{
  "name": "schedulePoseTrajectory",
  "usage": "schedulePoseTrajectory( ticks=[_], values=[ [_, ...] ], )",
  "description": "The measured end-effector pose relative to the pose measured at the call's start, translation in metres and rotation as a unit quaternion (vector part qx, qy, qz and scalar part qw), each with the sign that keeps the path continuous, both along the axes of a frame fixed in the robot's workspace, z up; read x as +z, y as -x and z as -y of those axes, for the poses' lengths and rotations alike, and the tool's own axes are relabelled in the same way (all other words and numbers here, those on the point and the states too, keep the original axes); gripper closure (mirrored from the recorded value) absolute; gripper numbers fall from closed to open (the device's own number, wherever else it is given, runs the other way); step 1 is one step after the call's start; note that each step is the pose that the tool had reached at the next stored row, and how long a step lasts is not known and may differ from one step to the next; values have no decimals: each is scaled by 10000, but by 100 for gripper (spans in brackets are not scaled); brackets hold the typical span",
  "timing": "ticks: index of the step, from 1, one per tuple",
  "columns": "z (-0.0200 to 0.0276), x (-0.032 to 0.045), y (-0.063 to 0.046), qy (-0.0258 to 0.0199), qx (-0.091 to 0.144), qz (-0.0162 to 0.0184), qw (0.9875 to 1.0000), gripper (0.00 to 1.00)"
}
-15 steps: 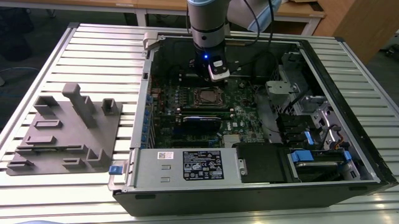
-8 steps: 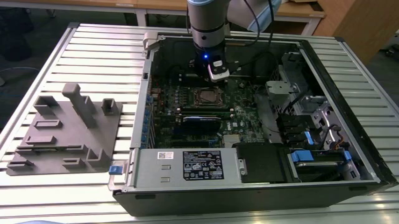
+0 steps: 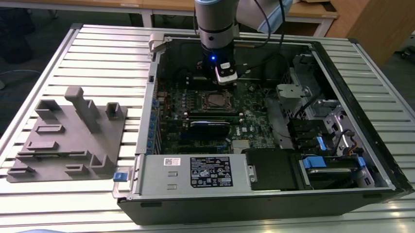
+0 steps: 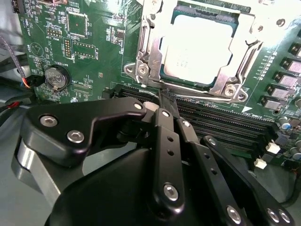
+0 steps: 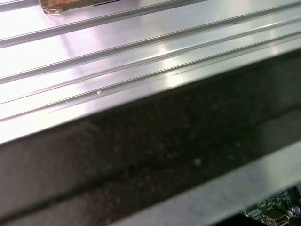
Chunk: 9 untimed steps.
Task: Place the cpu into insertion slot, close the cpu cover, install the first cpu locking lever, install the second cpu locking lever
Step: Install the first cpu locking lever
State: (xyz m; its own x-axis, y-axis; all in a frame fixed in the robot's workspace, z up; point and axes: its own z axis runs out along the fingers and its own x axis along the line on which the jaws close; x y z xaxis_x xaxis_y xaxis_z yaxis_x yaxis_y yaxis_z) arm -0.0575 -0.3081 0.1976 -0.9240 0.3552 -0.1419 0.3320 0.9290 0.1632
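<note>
Now, black two-finger gripper (image 4: 164, 100) with fingers pressed together, tips just beside the square black insertion slot (image 3: 217, 101), dull silver square cpu (image 4: 200, 47) seated in it, thin silvery metal cpu cover (image 4: 150, 52) lying flat around the chip, green circuit board (image 4: 94, 56) all about.

Sticker: white-and-black label (image 3: 209, 172) on grey metal plate (image 3: 162, 183), print illegible
Chip: dull silver-tan square cpu (image 4: 203, 44), faint marks illegible
</note>
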Motion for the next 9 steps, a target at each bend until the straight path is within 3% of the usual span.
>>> schedulePoseTrajectory(
  ticks=[4, 9],
  values=[
    [1, 1, 27, -67, -114, 26, 9999, 89],
    [-2, 0, 28, -72, -154, 28, 9999, 89]
  ],
)
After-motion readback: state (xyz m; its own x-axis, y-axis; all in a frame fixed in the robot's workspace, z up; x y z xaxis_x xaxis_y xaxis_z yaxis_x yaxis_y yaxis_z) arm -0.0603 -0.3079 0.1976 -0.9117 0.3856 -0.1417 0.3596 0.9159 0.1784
